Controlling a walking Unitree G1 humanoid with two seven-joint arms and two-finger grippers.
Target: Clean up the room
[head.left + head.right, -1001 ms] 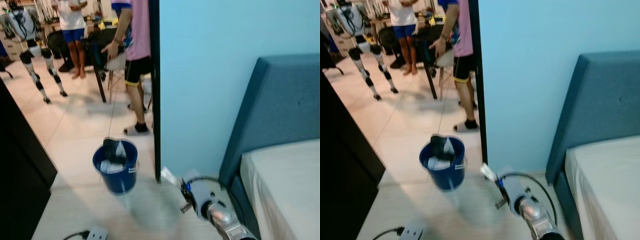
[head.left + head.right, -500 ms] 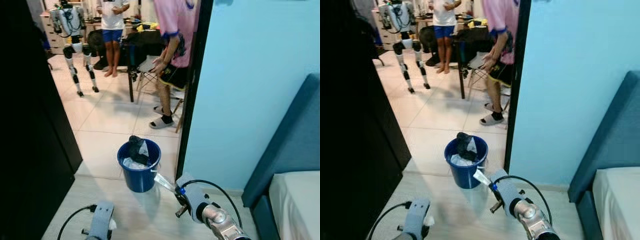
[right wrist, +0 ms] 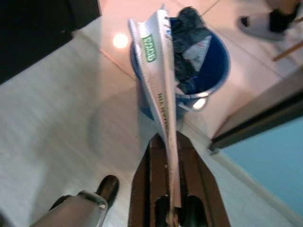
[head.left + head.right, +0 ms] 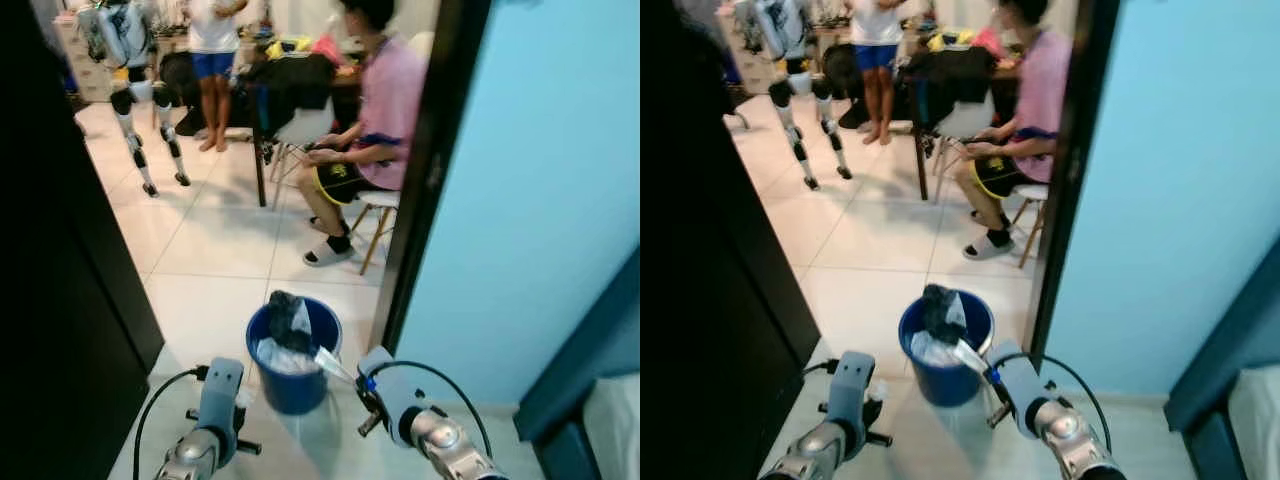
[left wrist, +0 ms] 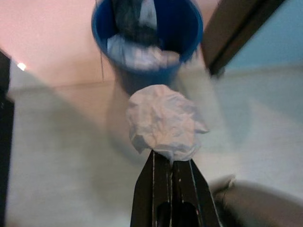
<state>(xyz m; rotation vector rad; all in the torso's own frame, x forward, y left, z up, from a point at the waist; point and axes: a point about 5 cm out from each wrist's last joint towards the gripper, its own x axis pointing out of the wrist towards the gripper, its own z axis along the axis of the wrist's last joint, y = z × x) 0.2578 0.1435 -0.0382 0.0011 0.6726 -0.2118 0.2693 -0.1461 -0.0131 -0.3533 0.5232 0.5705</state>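
Note:
A blue bucket (image 4: 293,360) stands on the wood-look floor just inside the doorway, with dark cloth and white scraps in it. My left gripper (image 5: 170,158) is shut on a crumpled white paper ball (image 5: 163,123), held low and a little short of the bucket (image 5: 147,42). My right gripper (image 3: 169,142) is shut on a flat white wrapper with green print (image 3: 158,80), whose tip reaches over the bucket's near rim (image 3: 189,97). In the eye views both wrists sit low, the left arm (image 4: 218,400) left of the bucket, the right arm (image 4: 395,400) to its right.
A black cabinet (image 4: 60,300) walls off the left. The dark door frame (image 4: 430,180) and a blue wall (image 4: 560,200) close the right. A person sits on a white chair (image 4: 375,130) beyond the bucket, another stands by a table (image 4: 212,60), near another humanoid robot (image 4: 125,60).
The whole picture has swung left and closer to the bucket, so the bed has slid mostly out. My left arm with the paper ball has risen higher. The person in pink now sits.

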